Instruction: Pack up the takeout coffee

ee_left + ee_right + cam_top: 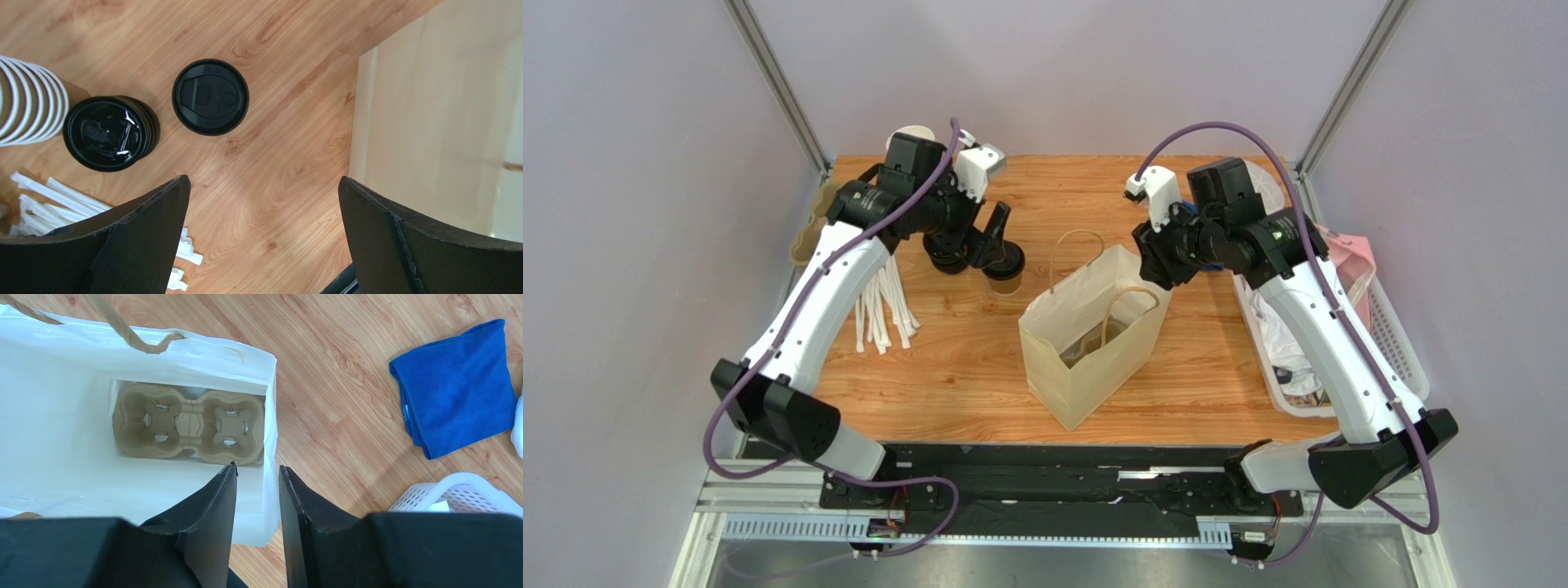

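I found the coffee cup (210,96) standing upright on the wooden table (294,159), lid fitted, just beside a stack of loose lids (110,133) and well apart from the paper bag (442,110). The left gripper (264,179) hung above the table with its fingers spread wide and nothing between them; the cup lay ahead of it, not yet within its reach. I judged the cup light if empty and top-heavy if filled, though the lid hid its contents. The paper wall would give under a hard squeeze, and the glossy lid looked slippery and liable to pop off. I would therefore take it by the wall below the lid's rim, with modest force, and keep it level. A stack of lidless cups (27,101) and wrapped straws (55,202) crowded that side, leaving little clearance for a finger next to the loose lids. The right gripper (258,467) straddled the bag's rim, one finger inside and one outside, with a narrow gap; I could not tell whether it pinched the paper. A pulp cup carrier (189,421) lay at the bottom, both wells empty. A blue cloth (457,386) and a white basket (454,490) lay to the right. The tabletop looked smooth and flat, and plain grey panels (634,184) enclosed the bench.
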### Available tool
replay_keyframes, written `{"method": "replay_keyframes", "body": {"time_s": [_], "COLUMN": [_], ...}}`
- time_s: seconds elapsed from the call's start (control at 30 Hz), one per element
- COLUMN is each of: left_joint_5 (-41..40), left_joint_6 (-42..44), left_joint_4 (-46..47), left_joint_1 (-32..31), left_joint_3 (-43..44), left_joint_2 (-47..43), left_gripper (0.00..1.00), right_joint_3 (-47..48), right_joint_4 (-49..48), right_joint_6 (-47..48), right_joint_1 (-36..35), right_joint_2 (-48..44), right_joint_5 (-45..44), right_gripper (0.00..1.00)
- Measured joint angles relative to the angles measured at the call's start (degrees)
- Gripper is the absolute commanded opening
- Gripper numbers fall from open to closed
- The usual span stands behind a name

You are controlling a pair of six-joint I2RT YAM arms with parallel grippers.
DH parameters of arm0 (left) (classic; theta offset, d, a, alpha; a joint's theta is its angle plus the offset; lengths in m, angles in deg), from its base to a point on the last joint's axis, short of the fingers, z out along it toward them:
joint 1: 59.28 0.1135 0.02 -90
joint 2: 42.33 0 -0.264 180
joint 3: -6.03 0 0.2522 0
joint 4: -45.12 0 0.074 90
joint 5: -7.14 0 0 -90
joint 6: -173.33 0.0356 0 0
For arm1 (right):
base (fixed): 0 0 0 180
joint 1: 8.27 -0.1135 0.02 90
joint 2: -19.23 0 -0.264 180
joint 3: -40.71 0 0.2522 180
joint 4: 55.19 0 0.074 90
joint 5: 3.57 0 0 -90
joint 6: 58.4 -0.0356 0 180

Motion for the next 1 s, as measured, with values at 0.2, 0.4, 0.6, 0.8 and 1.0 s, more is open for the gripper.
{"method": "replay_keyframes", "body": {"time_s": [0.2,0.4,0.6,0.8,1.0], "left_joint_5": [-1.7,-3.7,-6.3,-7.9,-7.8], "left_joint_6": [-2.6,-2.9,-2.3,-1.6,-0.5], "left_joint_4": [2.4,3.2,3.3,3.2,2.9], "left_joint_1": [0.4,0.4,0.4,0.4,0.4], "left_joint_3": [0.0,1.7,5.7,8.9,9.3], "left_joint_2": [5.0,11.6,18.3,22.7,26.0], "left_gripper": [0.99,0.99,0.99,0.99,0.97], "right_joint_3": [-0.1,0.1,0.7,1.6,2.4], "right_joint_4": [0.0,0.1,0.4,0.6,0.9], "right_joint_6": [0.1,0.2,0.2,0.2,0.2], "right_joint_1": [0.2,0.4,1.1,1.8,2.5], "right_joint_2": [0.0,0.0,0.0,0.0,0.4], "right_joint_5": [-0.1,0.0,0.0,0.2,0.8], "right_gripper": [0.52,0.64,0.67,0.68,0.70]}}
